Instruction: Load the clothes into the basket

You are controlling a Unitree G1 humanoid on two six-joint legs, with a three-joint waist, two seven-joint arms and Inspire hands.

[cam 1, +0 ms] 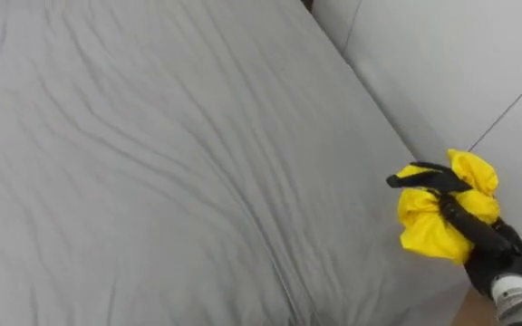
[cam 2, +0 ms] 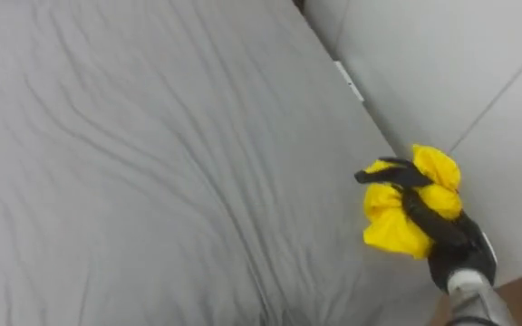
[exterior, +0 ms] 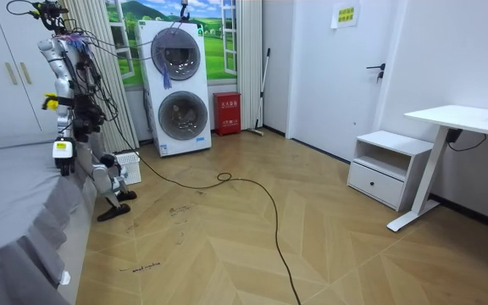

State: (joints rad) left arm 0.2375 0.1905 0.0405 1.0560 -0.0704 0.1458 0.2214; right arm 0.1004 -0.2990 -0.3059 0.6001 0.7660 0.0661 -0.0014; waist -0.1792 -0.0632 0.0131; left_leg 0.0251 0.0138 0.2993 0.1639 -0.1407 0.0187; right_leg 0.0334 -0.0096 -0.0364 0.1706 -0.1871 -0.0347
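Yellow garment (cam 1: 424, 237) is held bunched at the edge of the grey bed (cam 1: 152, 163), clamped in the curled right hand (cam 1: 477, 238); loosely gathered folds could be let slip in transit if the clamp is slackened

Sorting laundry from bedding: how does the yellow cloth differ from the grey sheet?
The yellow cloth is bright and small; the grey sheet is dull and far larger. The yellow cloth is bunched up in the right hand; the grey sheet lies spread out, only lightly wrinkled. Both are soft fabric.
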